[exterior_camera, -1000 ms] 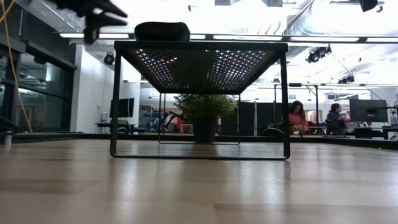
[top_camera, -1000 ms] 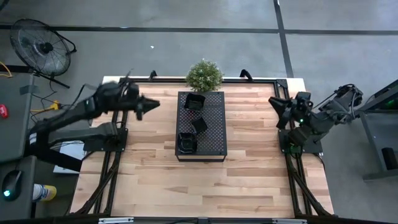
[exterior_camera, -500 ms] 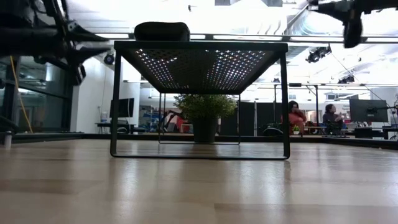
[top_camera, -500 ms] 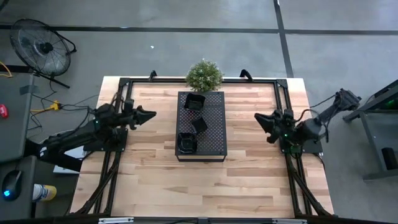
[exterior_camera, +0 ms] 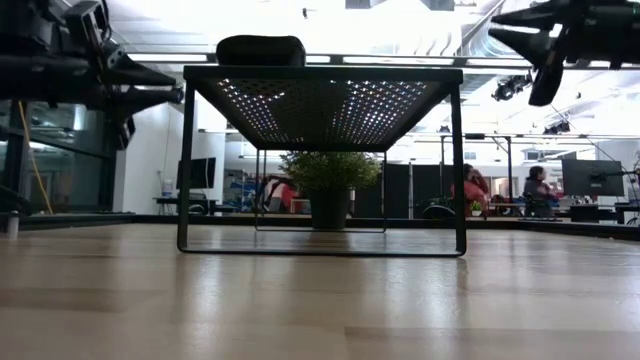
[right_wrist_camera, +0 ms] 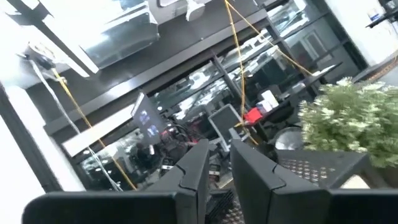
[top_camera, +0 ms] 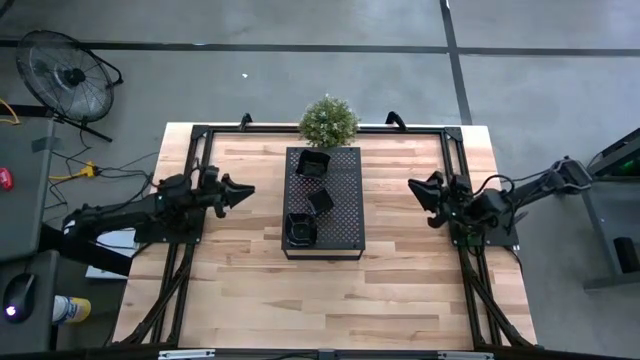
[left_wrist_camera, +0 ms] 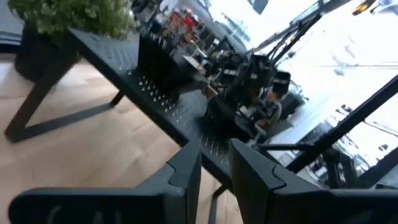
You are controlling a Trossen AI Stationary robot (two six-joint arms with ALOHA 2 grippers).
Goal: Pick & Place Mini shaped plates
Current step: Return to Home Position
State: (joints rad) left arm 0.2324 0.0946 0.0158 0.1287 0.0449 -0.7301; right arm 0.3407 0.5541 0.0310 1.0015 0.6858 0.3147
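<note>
beside the shelf (top_camera: 346,205), left tool (top_camera: 249,190) and right tool (top_camera: 413,188) hover slightly parted, empty.

Mini shaped plates (top_camera: 313,163): glossy black. Shelf (top_camera: 345,200): black, dotted all over with fine perforations. Table (top_camera: 400,260): pale wood, streaked with darker brown strips. Plant (top_camera: 328,121): green foliage. Left gripper (top_camera: 245,190), right gripper (top_camera: 413,187): black. Floor (top_camera: 300,70): grey, dark seam lines.
</note>
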